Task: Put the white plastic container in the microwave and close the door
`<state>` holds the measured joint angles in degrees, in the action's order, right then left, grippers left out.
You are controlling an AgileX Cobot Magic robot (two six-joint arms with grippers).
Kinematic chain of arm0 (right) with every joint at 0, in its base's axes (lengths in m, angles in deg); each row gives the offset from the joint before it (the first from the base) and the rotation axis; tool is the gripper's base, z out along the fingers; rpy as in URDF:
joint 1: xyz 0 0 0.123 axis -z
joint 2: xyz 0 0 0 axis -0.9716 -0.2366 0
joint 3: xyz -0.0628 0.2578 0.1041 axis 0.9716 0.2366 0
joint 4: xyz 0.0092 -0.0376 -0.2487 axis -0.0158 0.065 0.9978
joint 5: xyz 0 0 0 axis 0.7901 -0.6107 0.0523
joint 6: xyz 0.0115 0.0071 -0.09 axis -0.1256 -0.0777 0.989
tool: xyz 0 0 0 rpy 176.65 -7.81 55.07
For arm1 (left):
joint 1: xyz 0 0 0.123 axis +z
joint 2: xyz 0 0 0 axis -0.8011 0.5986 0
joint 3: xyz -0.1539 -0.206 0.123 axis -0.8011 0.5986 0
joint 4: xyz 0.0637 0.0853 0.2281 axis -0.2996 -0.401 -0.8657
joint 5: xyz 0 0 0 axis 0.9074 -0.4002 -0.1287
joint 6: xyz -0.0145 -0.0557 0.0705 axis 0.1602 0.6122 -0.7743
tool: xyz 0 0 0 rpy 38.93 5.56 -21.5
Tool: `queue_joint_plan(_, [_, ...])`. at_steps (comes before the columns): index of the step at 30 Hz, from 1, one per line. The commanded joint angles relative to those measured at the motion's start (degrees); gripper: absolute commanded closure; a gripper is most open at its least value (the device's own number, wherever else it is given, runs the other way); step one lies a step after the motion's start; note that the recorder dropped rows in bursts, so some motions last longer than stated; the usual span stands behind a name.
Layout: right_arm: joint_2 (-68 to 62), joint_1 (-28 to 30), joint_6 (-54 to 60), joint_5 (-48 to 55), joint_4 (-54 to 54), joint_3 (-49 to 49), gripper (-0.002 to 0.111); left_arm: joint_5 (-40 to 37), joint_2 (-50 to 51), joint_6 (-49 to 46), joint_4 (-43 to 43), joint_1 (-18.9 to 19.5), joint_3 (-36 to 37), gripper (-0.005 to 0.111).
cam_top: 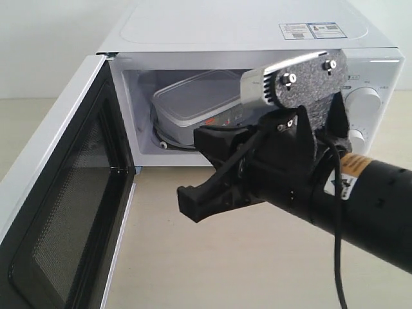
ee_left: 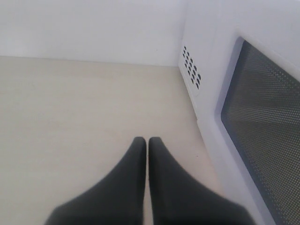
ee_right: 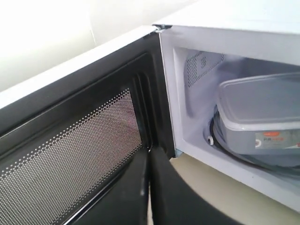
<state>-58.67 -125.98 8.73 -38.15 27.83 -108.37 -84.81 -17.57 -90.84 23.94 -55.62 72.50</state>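
Note:
The white plastic container (cam_top: 193,96) (ee_right: 262,108) lies tilted inside the open microwave (cam_top: 244,26) on a coiled dark cable. The door (cam_top: 64,212) (ee_right: 70,154) stands swung wide open to the left, its black mesh inner face showing. My right gripper (cam_top: 190,203) (ee_right: 149,157) is shut and empty, in front of the cavity, tips pointing toward the door's hinge side. My left gripper (ee_left: 147,140) is shut and empty above the table outside the door (ee_left: 267,126), beside its dark window. It does not show in the exterior view.
Two round knobs (cam_top: 365,103) sit on the microwave's right panel, partly behind my right wrist. Vent holes (ee_left: 191,68) mark the microwave's left side wall. The beige tabletop (cam_top: 212,264) stretches in front of the cavity and left of the door (ee_left: 70,117).

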Motion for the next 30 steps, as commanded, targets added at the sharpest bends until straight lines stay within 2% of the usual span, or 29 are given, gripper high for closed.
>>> queue_joint_plan(1, [4.7,1.6,5.3,3.8,-0.2,0.2,0.108,0.0,-0.2,0.4,0.6,0.1,0.2,0.102])
queue_joint_plan(4, [8.4,6.6,3.3,10.2,-0.2,0.2,0.108,0.0,-0.2,0.4,0.6,0.1,0.2,0.102])
queue_joint_plan(10, [19.4,22.1,-0.1,29.0,-0.2,0.2,0.108,0.0,-0.2,0.4,0.6,0.1,0.2,0.102])
queue_joint_plan(17, [42.5,44.4,1.6,38.8,0.2,2.6,0.108,0.0,-0.2,0.4,0.6,0.1,0.2,0.102])
queue_joint_plan(20, [47.4,47.5,4.1,38.8,0.2,7.7,0.108,0.0,-0.2,0.4,0.6,0.1,0.2,0.102])
queue_joint_plan(25, [47.8,47.4,6.3,37.2,0.3,13.8,0.108,0.0,-0.2,0.4,0.6,0.1,0.2,0.102])
queue_joint_plan(30, [54.2,47.4,5.5,35.8,1.3,19.8,0.108,0.0,-0.2,0.4,0.6,0.1,0.2,0.102])
